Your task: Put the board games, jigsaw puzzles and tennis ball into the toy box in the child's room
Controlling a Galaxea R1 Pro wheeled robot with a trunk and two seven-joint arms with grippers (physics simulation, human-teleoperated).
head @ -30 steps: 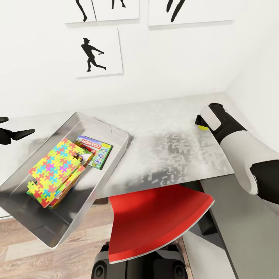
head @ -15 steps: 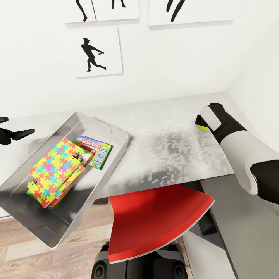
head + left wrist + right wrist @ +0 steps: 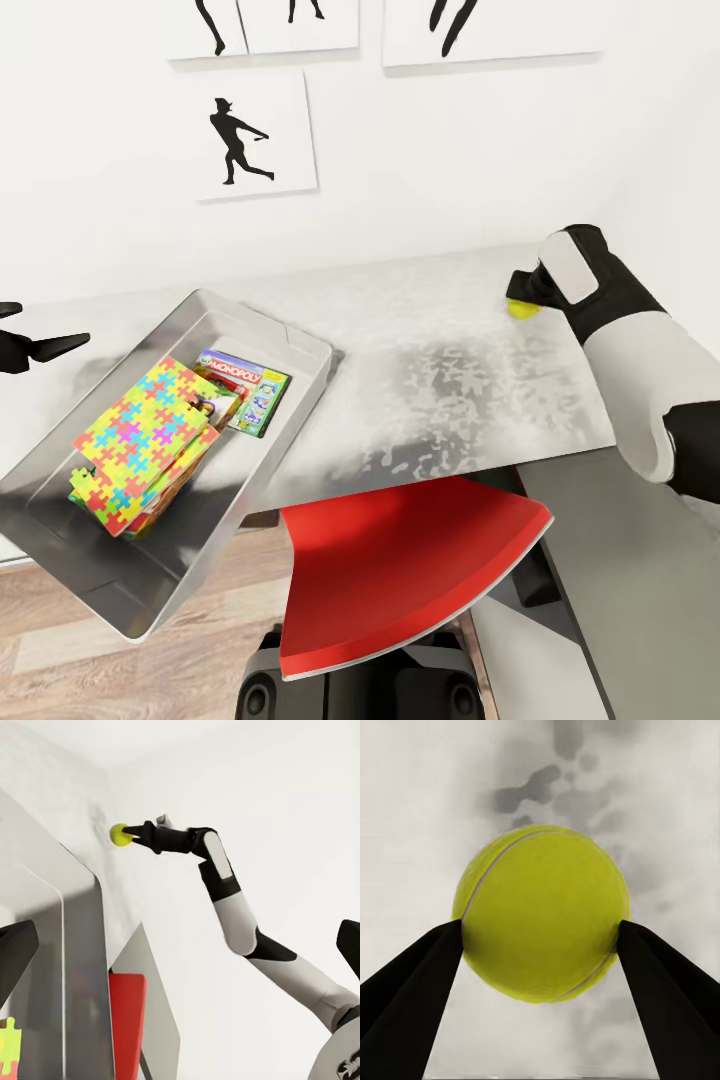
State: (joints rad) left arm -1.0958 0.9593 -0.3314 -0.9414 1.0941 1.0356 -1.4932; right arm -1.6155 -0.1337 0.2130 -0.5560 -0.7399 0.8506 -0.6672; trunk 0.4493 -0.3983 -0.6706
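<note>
The yellow tennis ball is at the far right of the pale table, and my right gripper is shut on it, a black finger pressed to each side. I cannot tell whether the ball still touches the table top. The left wrist view shows the ball at the tip of the stretched right arm. The grey toy box sits at the left, holding a jigsaw puzzle on top of other flat boxes and a green Monopoly board game. My left gripper hovers open beside the box's far left rim.
A red chair is tucked under the table's front edge, right in front of me. A lower grey desk runs along the right. Black silhouette pictures hang on the white wall behind the table. The toy box overhangs the front edge.
My right gripper has shifted up and away towards the wall with the tennis ball, which now shows more fully. The left arm and toy box have not moved.
</note>
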